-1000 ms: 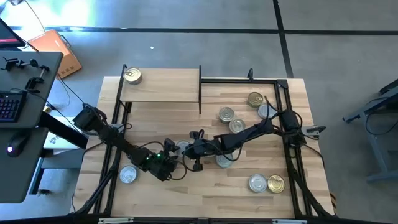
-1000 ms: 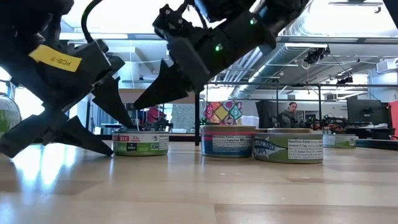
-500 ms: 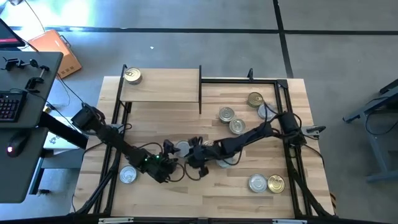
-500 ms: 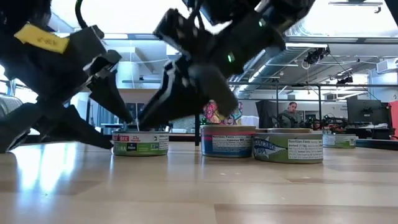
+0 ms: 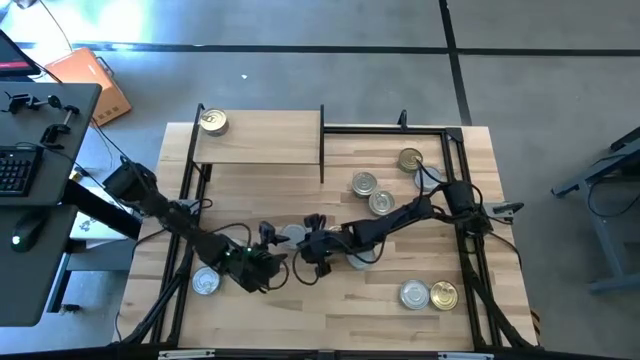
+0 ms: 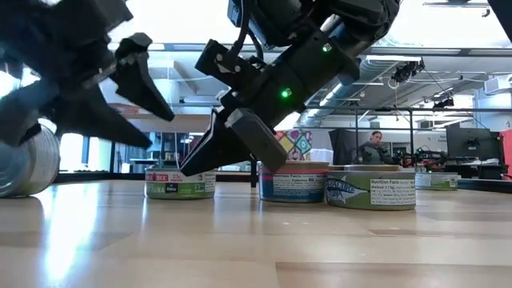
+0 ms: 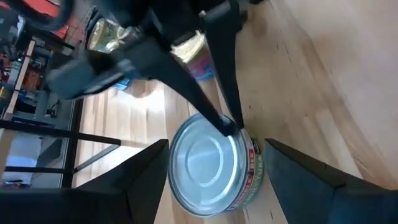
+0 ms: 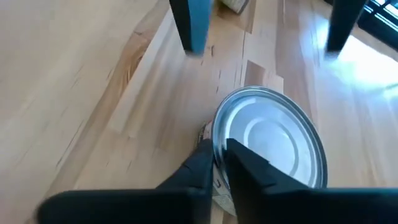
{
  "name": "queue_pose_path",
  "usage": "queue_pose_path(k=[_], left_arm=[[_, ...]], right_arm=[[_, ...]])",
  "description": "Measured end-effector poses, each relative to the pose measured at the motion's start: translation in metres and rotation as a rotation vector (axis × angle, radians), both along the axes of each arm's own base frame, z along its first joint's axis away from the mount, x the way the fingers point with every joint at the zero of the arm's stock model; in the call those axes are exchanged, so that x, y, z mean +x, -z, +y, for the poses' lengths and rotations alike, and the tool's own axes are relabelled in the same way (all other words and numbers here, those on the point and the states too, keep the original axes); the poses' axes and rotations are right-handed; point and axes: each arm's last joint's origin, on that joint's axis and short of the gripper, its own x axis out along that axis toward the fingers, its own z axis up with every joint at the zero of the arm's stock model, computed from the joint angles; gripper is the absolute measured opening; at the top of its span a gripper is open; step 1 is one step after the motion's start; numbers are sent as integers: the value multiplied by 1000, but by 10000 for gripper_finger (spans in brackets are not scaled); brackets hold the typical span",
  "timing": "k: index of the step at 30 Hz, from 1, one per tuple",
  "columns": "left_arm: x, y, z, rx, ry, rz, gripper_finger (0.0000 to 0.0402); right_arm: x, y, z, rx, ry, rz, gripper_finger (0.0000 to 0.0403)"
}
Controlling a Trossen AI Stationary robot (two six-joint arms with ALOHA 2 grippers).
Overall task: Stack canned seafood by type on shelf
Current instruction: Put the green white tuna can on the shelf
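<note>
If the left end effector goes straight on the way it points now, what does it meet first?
Probably the silver-topped tin, lying between the open fingers of the left end effector. The right end effector, shut, already touches the tin's rim just beyond.

I see the light-wood table (image 5: 300,310) carrying scattered tins (image 5: 372,203); the shelf (image 5: 265,140) at its far-left corner bears one gold-topped tin (image 5: 213,122).

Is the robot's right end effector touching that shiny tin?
Touching. The left wrist view shows the right end effector's closed tips resting on the silver-topped tin's rim.
</note>
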Motion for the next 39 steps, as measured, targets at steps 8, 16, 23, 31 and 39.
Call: queue_pose_path(k=[8, 16, 23, 31, 39], left_arm=[[-25, -74, -2, -334, -18, 112, 255], [-64, -85, 3, -350, -121, 341, 255], [-74, -61, 11, -355, -228, 387, 255], [-71, -33, 27, -331, -248, 404, 255], [-68, -25, 29, -374, -195, 444, 239]], right_arm=[[0, 0, 0, 49, 28, -5, 35], [1, -1, 1, 116, 67, -24, 159], [2, -2, 1, 115, 62, -34, 217], [2, -2, 2, 136, 32, -28, 222], [2, -2, 2, 156, 43, -27, 222]])
